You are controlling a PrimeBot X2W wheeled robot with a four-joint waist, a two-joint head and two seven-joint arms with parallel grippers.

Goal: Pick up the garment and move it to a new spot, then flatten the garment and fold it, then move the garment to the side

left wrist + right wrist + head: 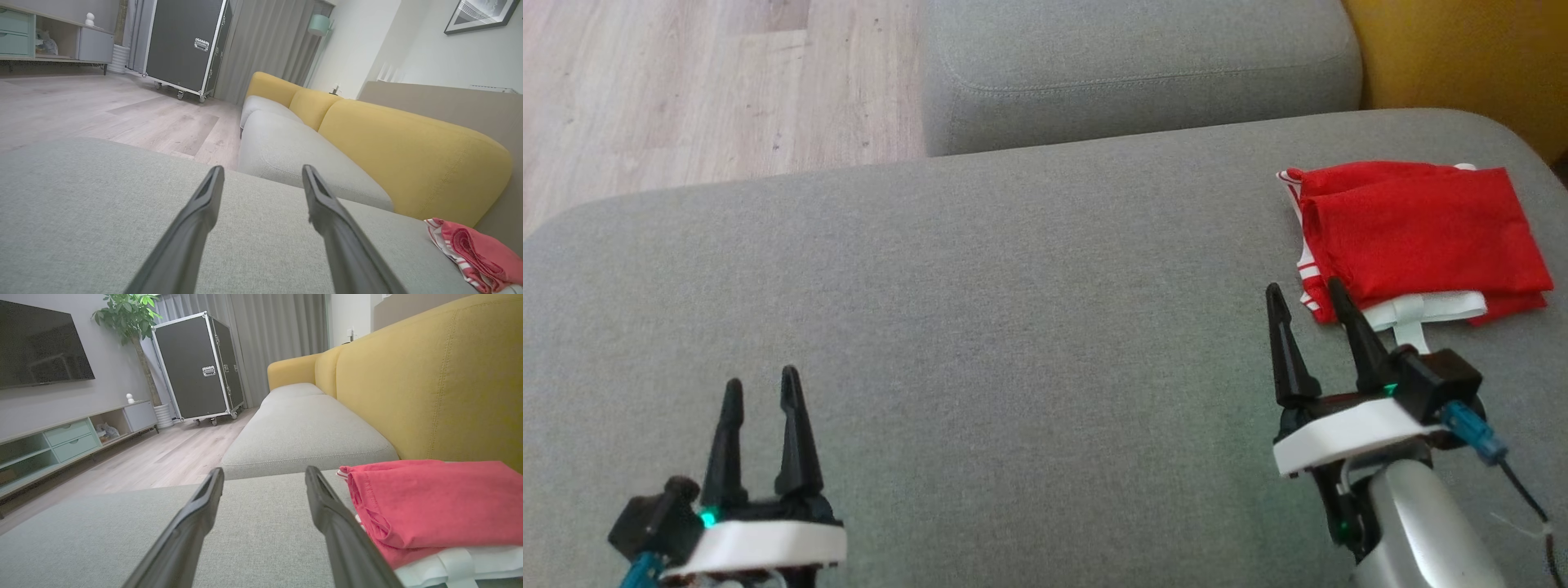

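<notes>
Judging by how things lie, the last step looks done or nearly so: the garment (1421,233), red with white trim, sits folded in a compact rectangle at the far right of the grey seat cushion (1013,286), close to the yellow backrest (1462,57), with the broad middle of the cushion bare. If anything is left, I'd say it is only to check that the fold holds and draw the arms clear without dragging the cloth; should it need a further nudge sideways, the nearer arm would have to pinch the stacked layers together at the white-banded edge. The right pincer (1303,285) is spread wide and holds nothing, one finger just beside the garment's near left corner, though I cannot tell if it brushes the cloth. The left pincer (761,378) is likewise spread and empty, hanging over bare cushion well apart from the garment.
</notes>
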